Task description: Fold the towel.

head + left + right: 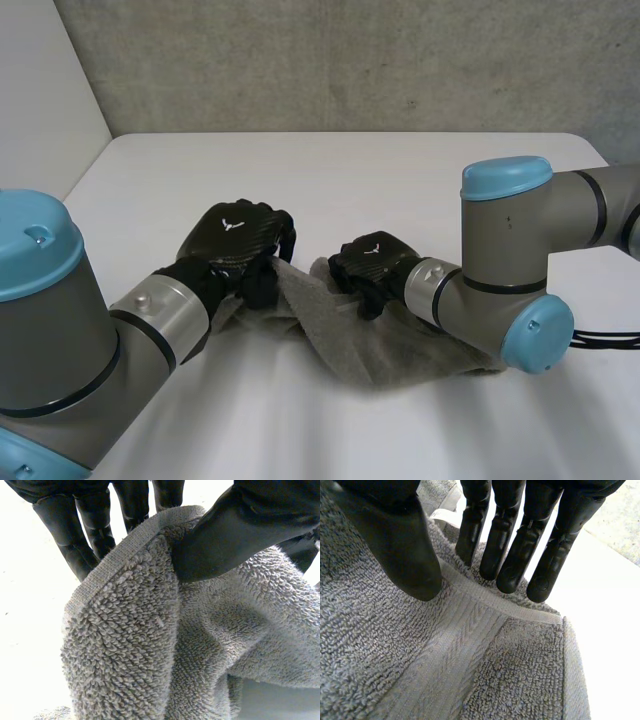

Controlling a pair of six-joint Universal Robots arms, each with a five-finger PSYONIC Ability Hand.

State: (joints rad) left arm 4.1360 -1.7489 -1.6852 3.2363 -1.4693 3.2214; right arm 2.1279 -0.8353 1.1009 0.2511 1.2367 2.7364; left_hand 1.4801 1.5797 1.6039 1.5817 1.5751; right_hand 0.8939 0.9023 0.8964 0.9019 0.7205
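Nearest: grey towel bunched on white table, long axis across the table, hand to hand. Hangs raised at its left end. Left hand: thumb and fingers pinching hemmed edge there. Right hand: thumb and fingers still apart over hem near a corner. Beyond, bare tabletop, then grey wall.

Head camera overlooks; wrist cameras (close) share towel.

Grey towel on white table
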